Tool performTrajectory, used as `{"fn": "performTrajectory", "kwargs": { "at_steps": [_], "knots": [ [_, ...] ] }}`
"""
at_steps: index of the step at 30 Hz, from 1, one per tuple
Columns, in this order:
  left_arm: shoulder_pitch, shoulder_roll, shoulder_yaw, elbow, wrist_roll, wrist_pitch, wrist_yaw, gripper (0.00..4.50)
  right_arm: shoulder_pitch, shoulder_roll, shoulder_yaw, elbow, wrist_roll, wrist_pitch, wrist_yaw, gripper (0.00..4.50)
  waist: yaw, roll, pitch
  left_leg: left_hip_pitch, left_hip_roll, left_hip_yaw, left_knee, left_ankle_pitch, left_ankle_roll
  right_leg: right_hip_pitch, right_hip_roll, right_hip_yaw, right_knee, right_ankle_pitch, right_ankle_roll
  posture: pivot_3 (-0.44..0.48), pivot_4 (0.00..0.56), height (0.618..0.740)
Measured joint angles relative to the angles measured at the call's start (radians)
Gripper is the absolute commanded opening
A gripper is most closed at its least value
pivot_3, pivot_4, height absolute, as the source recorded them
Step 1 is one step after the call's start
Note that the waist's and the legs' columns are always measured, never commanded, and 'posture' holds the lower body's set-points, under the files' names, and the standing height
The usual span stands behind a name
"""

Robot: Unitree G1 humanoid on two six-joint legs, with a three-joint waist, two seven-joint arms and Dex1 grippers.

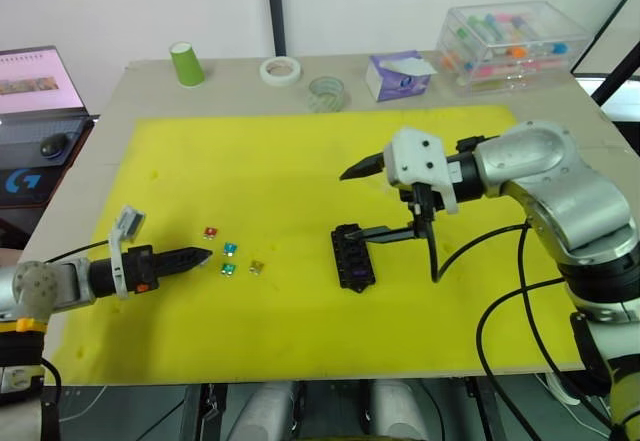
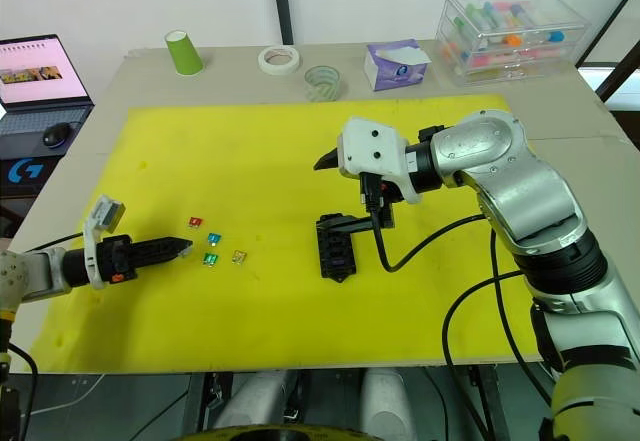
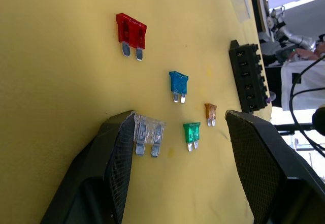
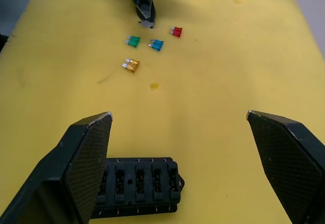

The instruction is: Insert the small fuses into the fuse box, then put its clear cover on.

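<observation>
- Five small fuses lie loose on the yellow mat (image 1: 300, 161): a red fuse (image 3: 131, 32), a blue fuse (image 3: 178, 83), a green fuse (image 3: 191, 131), an amber fuse (image 3: 210, 112) and a clear fuse (image 3: 148, 131). None sits in the fuse box (image 1: 353, 255) yet, so the job looks barely begun.
- The left gripper (image 3: 177, 148) hangs low over the mat with its fingers partly open and empty; one finger is touching or just beside the clear fuse, and the green fuse lies between the two.
- The right gripper (image 4: 183, 127) is wide open and holds nothing. It hovers above the fuse box, which lies flat on the mat near one finger, slots up.
- To do the pickup well, the left gripper should probably centre on a single fuse and close across its plastic body, blades left free for the slot. The green and clear fuses lie close together, so a sloppy close could catch or scatter both.
- The right gripper could likely steady the box during insertion.
- At the back of the surface, well apart from the work, stand a green cup (image 1: 186, 64), a tape roll (image 1: 281, 69), a tissue pack (image 1: 397, 74) and a clear drawer box (image 1: 512, 41). Nothing blocks the path from fuses to box.
- A small clear cover cannot be made out.
</observation>
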Motion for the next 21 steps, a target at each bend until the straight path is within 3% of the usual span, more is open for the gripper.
{"fn": "performTrajectory", "kwargs": {
  "at_steps": [13,14,21],
  "knots": [
    [0.031,0.021,-0.007,0.006,0.0,-0.016,-0.038,2.95,0.0,0.0,0.004,0.0,0.0,0.001,-0.006,4.5,-0.004,0.0,0.0,0.0,0.0,0.0,-0.001,0.0,0.0,-0.001,0.0,0.0,0.0,0.0,0.0,0.0,0.15,0.74],
    [0.032,0.022,-0.007,0.007,0.001,-0.018,-0.038,2.58,-0.001,0.001,0.005,0.0,0.0,0.001,-0.006,4.5,-0.005,0.0,0.0,0.0,0.0,0.0,-0.001,0.0,0.0,-0.001,0.0,0.001,0.0,0.0,0.0,0.0,0.15,0.74],
    [0.051,0.028,-0.011,0.01,0.009,-0.042,-0.05,2.58,-0.009,0.003,0.012,0.003,-0.001,-0.001,-0.006,4.5,-0.007,0.001,0.0,0.0,0.0,0.001,-0.001,0.0,0.0,-0.001,0.0,0.001,0.0,0.0,0.0,0.0,0.15,0.74]
  ]
}}
